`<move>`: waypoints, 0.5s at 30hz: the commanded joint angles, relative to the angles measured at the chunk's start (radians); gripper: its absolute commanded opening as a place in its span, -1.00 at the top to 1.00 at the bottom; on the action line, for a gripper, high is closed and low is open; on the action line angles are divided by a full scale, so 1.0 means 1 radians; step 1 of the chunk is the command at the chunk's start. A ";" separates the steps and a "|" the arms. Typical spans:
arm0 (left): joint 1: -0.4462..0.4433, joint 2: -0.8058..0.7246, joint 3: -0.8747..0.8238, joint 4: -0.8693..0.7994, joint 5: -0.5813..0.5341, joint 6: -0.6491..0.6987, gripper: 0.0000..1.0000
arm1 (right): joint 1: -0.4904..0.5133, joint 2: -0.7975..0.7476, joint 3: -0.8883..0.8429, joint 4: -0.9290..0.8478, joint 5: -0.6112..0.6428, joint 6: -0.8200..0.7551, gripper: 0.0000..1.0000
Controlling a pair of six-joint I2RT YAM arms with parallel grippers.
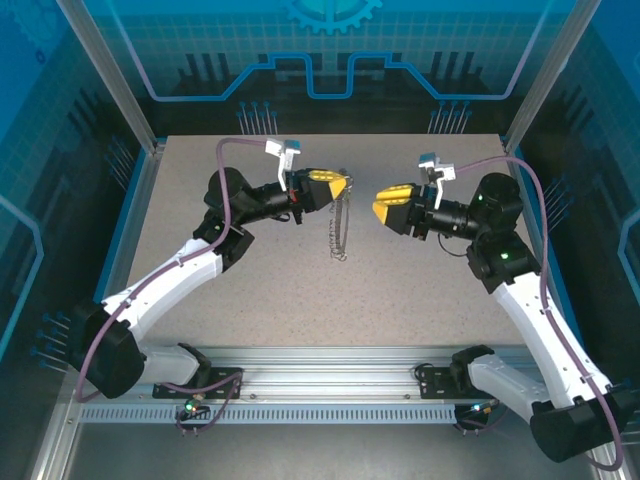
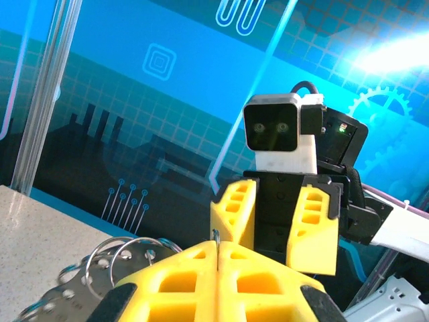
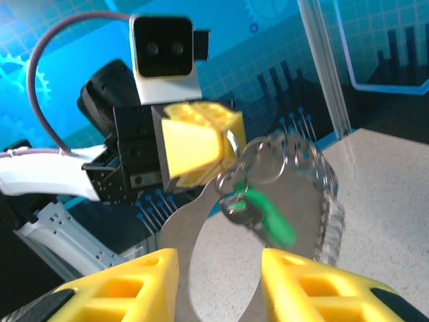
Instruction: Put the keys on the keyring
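Above the speckled table (image 1: 250, 300), left gripper (image 1: 347, 187) jaws pinch the silvery-chained keyring (image 1: 340, 232); right gripper (image 1: 379, 201) jaws stand spread.

There are 2 grippers, the left gripper (image 1: 343, 186) and the right gripper (image 1: 380, 201). There is also 1 green-headed key (image 3: 268, 213), 1 keyring (image 3: 244, 157), 1 silvery chain (image 1: 338, 232) and 1 worktop (image 1: 250, 300).

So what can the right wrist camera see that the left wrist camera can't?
Right wrist view's extra: the tiny key with a bright green plastic head, dangling from the silvery metal rings pinched in the shut yellow left gripper. Left wrist view's extra: the right arm's white box camera above the open yellow right gripper. Shared: both grippers, those rings and the speckled grey table.
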 commanded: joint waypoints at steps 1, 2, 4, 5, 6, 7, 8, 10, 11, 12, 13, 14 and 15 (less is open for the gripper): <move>-0.008 -0.021 -0.005 0.111 -0.008 -0.046 1.00 | -0.004 0.027 0.048 0.119 0.020 0.079 0.20; -0.007 -0.020 -0.003 0.114 -0.006 -0.049 1.00 | 0.001 0.036 0.051 0.136 0.019 0.089 0.20; -0.010 -0.016 -0.003 0.124 -0.007 -0.056 1.00 | 0.020 0.055 0.061 0.156 0.020 0.096 0.18; -0.010 -0.014 -0.003 0.127 -0.007 -0.058 1.00 | 0.032 0.062 0.066 0.156 0.023 0.093 0.18; -0.012 -0.011 -0.002 0.129 -0.007 -0.060 1.00 | 0.045 0.072 0.072 0.159 0.027 0.090 0.17; -0.013 -0.009 0.000 0.129 -0.005 -0.062 1.00 | 0.056 0.081 0.079 0.164 0.032 0.091 0.17; -0.014 -0.006 0.003 0.129 -0.003 -0.063 1.00 | 0.064 0.089 0.084 0.168 0.033 0.090 0.17; -0.017 -0.003 0.006 0.128 0.000 -0.063 1.00 | 0.086 0.104 0.096 0.173 0.041 0.086 0.17; -0.018 -0.003 0.006 0.127 -0.002 -0.063 1.00 | 0.093 0.109 0.100 0.173 0.042 0.082 0.17; -0.020 -0.003 0.006 0.128 -0.002 -0.060 1.00 | 0.100 0.115 0.106 0.173 0.045 0.080 0.17; -0.020 -0.001 0.007 0.126 -0.002 -0.060 1.00 | 0.105 0.120 0.110 0.175 0.045 0.079 0.18; -0.021 0.000 0.007 0.125 -0.001 -0.060 1.00 | 0.109 0.122 0.114 0.175 0.047 0.077 0.19; -0.021 0.002 0.009 0.124 0.001 -0.060 1.00 | 0.113 0.127 0.115 0.177 0.048 0.076 0.20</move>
